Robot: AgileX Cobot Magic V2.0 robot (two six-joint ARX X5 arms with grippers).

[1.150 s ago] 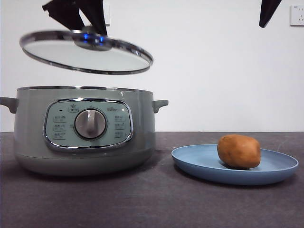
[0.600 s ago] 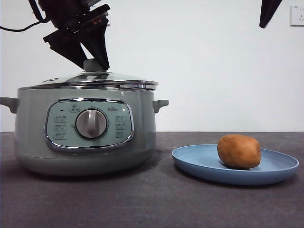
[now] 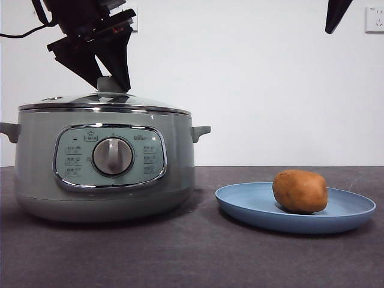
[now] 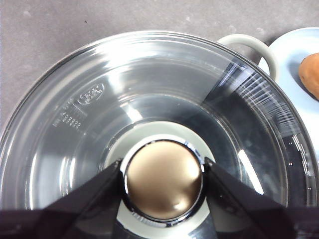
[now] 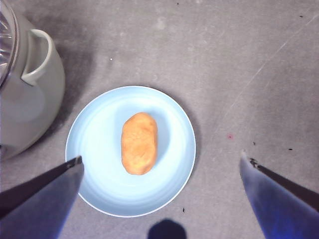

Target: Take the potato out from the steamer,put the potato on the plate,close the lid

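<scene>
Since a second ago our lid has come down onto the steamer; left fingers clasp its knob. One potato lies on one plate; right gripper hangs wide open above the counter.

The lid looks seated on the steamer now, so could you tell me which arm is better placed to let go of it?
Left. The left gripper clasps the lid by its knob on the steamer. The right gripper hangs open over the plate with the potato.
</scene>
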